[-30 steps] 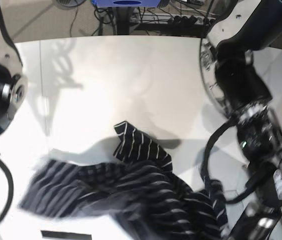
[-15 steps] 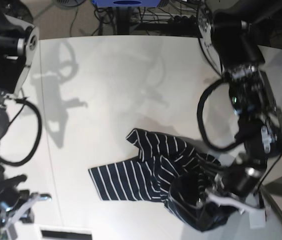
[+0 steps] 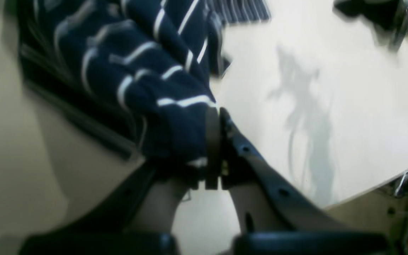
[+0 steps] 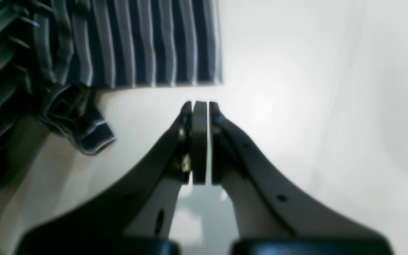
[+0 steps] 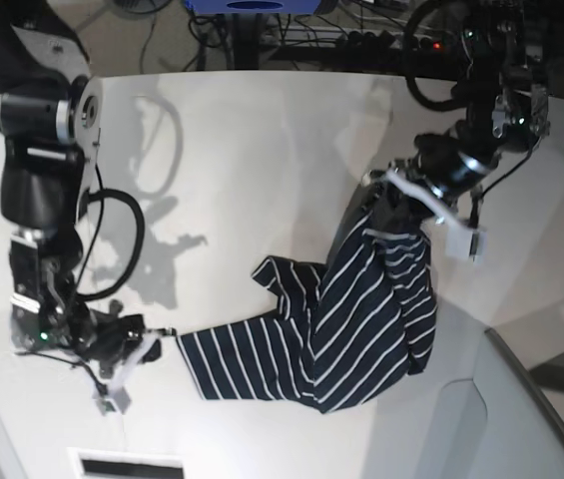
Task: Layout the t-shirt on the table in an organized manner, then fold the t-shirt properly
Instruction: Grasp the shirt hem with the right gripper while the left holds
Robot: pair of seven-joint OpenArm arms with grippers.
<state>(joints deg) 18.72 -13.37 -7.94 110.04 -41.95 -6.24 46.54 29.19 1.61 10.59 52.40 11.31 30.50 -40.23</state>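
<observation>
The t-shirt (image 5: 351,329), dark navy with thin white stripes, lies partly spread on the white table (image 5: 262,150). One end of it is lifted at the right. My left gripper (image 5: 381,195) is shut on that raised end; in the left wrist view the striped fabric (image 3: 147,88) bunches between the closed fingertips of the left gripper (image 3: 214,113). My right gripper (image 5: 159,341) is low over the table just left of the shirt's flat edge. In the right wrist view the right gripper (image 4: 200,104) is shut and empty, a short way from the shirt's hem (image 4: 154,53).
Cables and a power strip (image 5: 361,40) lie on the floor beyond the table's far edge. A grey panel (image 5: 531,409) borders the table at the lower right, and a dark slot (image 5: 127,465) sits at the bottom edge. The table's curved edge (image 3: 367,191) shows in the left wrist view.
My left arm has lowered its end of the shirt and moved it toward the far side, stretching the fabric out. My right gripper has moved in toward the shirt's left edge.
</observation>
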